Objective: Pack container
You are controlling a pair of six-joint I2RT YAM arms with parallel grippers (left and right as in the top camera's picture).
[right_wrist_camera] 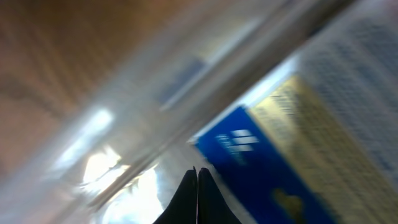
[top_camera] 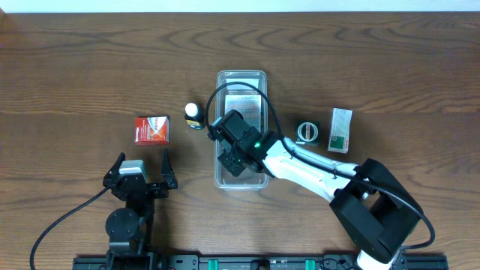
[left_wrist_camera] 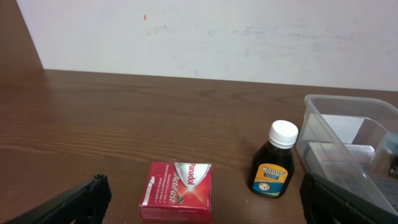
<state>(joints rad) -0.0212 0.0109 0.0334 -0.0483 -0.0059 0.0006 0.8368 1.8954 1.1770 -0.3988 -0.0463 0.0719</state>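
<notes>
Probably a matter of settling the blue-and-yellow box (right_wrist_camera: 261,162) flat: hold the right gripper (top_camera: 231,161), pinched closed low in the near end of the container (top_camera: 241,79) at mid-surface, clear of the wall when lifting. Leave the left gripper (top_camera: 142,165) parked, spread wide. Hard to read the label through blur; contents beneath the arm hidden.

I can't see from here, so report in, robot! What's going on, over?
Left gripper open, short of red box. Right gripper shut, down in the container by a blue box. Bottle beside container, not touching. Over.
</notes>
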